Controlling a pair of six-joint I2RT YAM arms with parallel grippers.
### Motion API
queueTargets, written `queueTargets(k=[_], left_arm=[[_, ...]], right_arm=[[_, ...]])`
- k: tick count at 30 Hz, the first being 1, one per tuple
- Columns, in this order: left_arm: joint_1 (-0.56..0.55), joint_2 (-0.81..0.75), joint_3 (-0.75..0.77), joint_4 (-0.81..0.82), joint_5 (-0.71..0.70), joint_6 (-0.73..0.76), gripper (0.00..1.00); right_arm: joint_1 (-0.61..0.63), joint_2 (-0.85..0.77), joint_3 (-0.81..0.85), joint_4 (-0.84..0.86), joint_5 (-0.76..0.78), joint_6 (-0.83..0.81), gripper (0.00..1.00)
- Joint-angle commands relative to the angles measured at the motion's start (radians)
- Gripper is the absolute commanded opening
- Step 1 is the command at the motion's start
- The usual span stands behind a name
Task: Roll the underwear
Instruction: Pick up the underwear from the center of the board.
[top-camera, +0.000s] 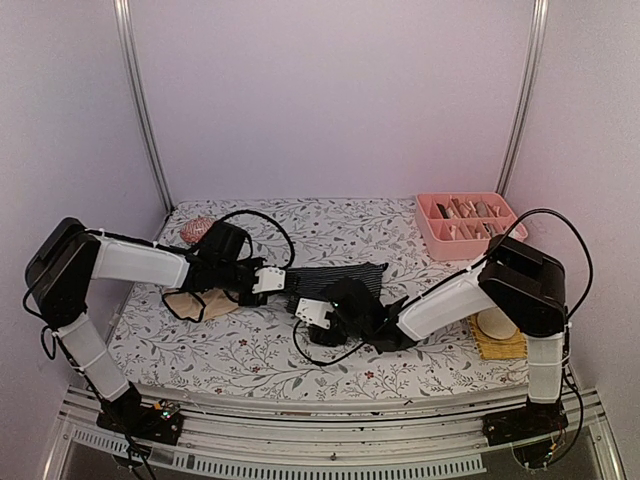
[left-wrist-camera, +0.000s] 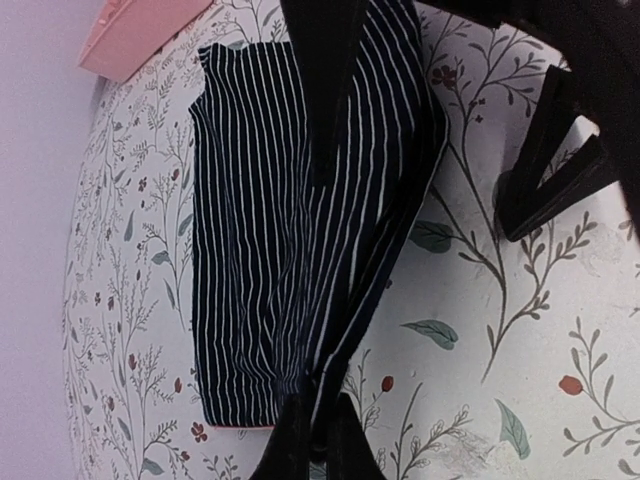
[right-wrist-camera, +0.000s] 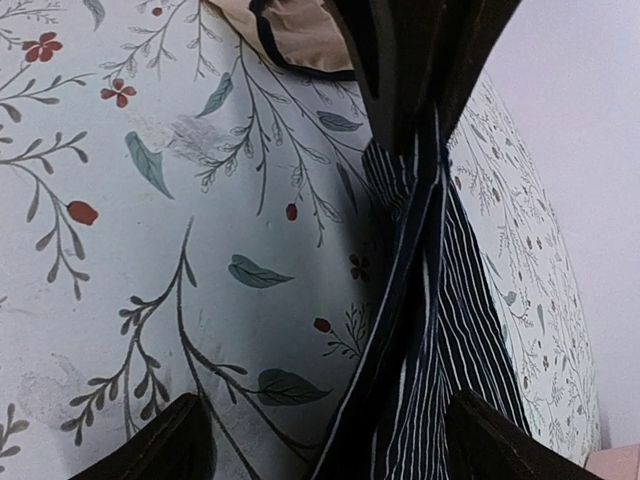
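Floral-print table: left gripper pinches an edge of the striped navy briefs; right gripper, spread wide, should grip alongside evenly.

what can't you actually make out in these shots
- beige underwear: top view, mostly under the left arm; right wrist view's top edge cuts it off
- red-and-white patterned bundle: top view, partly behind the left arm
- pink tray contents: top view, too small to identify
- pinched edge of the navy underwear: left wrist view, hidden inside the shut left end effector
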Motion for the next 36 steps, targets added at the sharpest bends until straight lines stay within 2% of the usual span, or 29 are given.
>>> queueTargets(k=[1, 5, 11, 15, 20, 26, 29, 36], left_arm=[[0.014, -0.032, 0.012, -0.014, 0.027, -0.006, 0.0], [0.019, -0.043, 0.007, -0.022, 0.037, 0.006, 0.0], [0.032, -0.053, 0.005, -0.032, 0.047, 0.016, 0.0], [0.032, -0.057, 0.002, -0.036, 0.047, 0.019, 0.0], [0.035, -0.063, -0.007, -0.038, 0.041, 0.028, 0.0], [0.037, -0.062, -0.016, -0.037, 0.04, 0.034, 0.0], [0.037, -0.065, -0.019, -0.039, 0.04, 0.039, 0.0], [0.037, -0.065, -0.027, -0.044, 0.045, 0.039, 0.0]], right_arm=[[0.005, 0.068, -0.032, 0.025, 0.162, 0.018, 0.82], [0.003, 0.073, -0.048, 0.048, 0.299, -0.027, 0.77], [-0.006, 0.056, -0.08, 0.05, 0.362, -0.064, 0.71], [-0.019, 0.02, -0.124, 0.033, 0.348, -0.085, 0.64], [-0.036, -0.047, -0.173, -0.029, 0.289, -0.09, 0.51], [-0.039, -0.117, -0.24, -0.064, 0.223, -0.096, 0.42], [-0.039, -0.132, -0.257, -0.063, 0.212, -0.094, 0.34], [-0.039, -0.122, -0.274, -0.022, 0.247, -0.119, 0.23]])
